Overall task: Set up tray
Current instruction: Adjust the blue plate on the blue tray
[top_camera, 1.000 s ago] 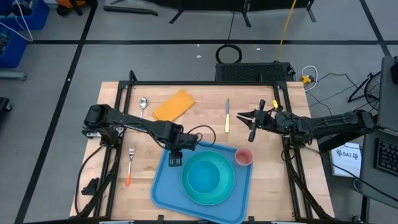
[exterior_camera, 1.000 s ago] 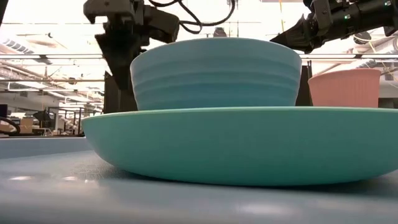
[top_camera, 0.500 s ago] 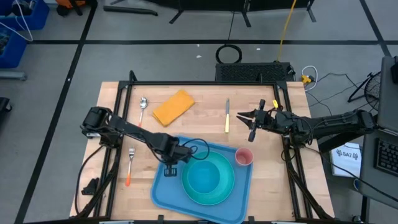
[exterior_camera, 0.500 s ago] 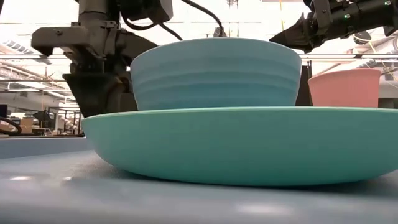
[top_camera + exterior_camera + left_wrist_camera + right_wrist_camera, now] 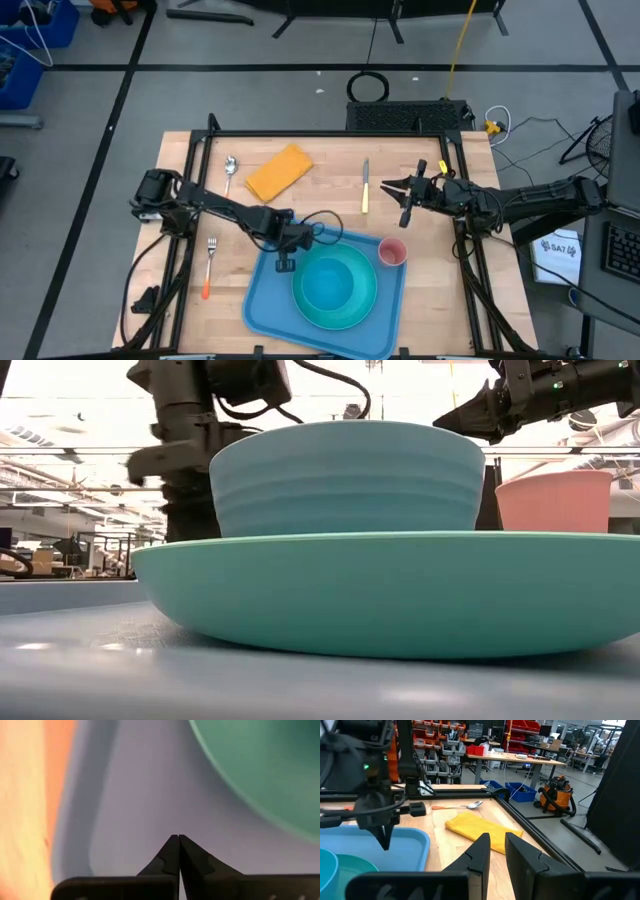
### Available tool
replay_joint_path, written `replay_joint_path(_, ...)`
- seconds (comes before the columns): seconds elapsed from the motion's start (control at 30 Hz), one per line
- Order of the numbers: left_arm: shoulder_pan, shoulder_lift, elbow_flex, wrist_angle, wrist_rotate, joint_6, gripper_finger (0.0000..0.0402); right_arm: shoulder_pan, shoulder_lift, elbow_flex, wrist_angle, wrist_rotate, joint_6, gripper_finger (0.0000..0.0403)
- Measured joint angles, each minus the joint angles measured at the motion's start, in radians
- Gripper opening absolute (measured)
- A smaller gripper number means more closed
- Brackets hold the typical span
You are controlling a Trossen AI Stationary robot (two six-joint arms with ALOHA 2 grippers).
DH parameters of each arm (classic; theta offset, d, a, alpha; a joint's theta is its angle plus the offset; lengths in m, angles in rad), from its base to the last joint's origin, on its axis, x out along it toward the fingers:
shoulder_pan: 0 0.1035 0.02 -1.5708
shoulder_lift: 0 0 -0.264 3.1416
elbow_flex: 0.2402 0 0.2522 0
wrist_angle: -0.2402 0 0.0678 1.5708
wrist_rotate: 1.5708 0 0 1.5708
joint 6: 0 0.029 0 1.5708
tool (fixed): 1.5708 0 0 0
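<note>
The light-blue tray (image 5: 262, 305) lies on the table's near middle. On it sits a round teal plate (image 5: 300, 312) with a teal bowl (image 5: 335, 285) inside; both fill the low view, the bowl (image 5: 345, 475) on the plate (image 5: 380, 595). A pink cup (image 5: 392, 252) stands at the tray's far right corner. My left gripper (image 5: 285, 264) is shut and empty, pointing down over the tray's far left corner (image 5: 130, 810). My right gripper (image 5: 390, 187) hovers nearly shut and empty beside the knife (image 5: 365, 186). My left gripper's shut fingertips (image 5: 178, 840) point down at the tray's floor (image 5: 150, 795) near its far left corner, beside the plate's rim. I cannot tell whether they touch it.
On the bare wood lie a yellow napkin (image 5: 279, 169) and a spoon (image 5: 230, 168) at the far left, the yellow-handled knife at the far middle, and an orange-handled fork (image 5: 209, 266) left of the tray. A black frame (image 5: 330, 133) rims the table.
My left gripper has gone a little toward the table's near edge over the tray's far left corner, then back and slightly right, turning about its wrist. It has shut. The tray, plate and bowl have kept still.
</note>
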Motion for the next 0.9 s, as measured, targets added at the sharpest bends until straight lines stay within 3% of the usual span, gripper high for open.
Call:
replay_joint_path(0.13,0.037,0.02,0.0,0.104,0.027,0.049,0.0002,0.0,0.0,0.0,0.0,0.0,0.007,0.005)
replay_joint_path(0.37,0.057,0.102,0.002,0.148,0.132,0.085,0.0001,0.0,0.0,0.0,0.002,-0.001,0.007,0.005)
replay_joint_path(0.9,0.027,0.114,0.001,0.237,0.21,0.149,0.0001,0.0,0.0,0.0,0.013,0.0,0.0,0.005)
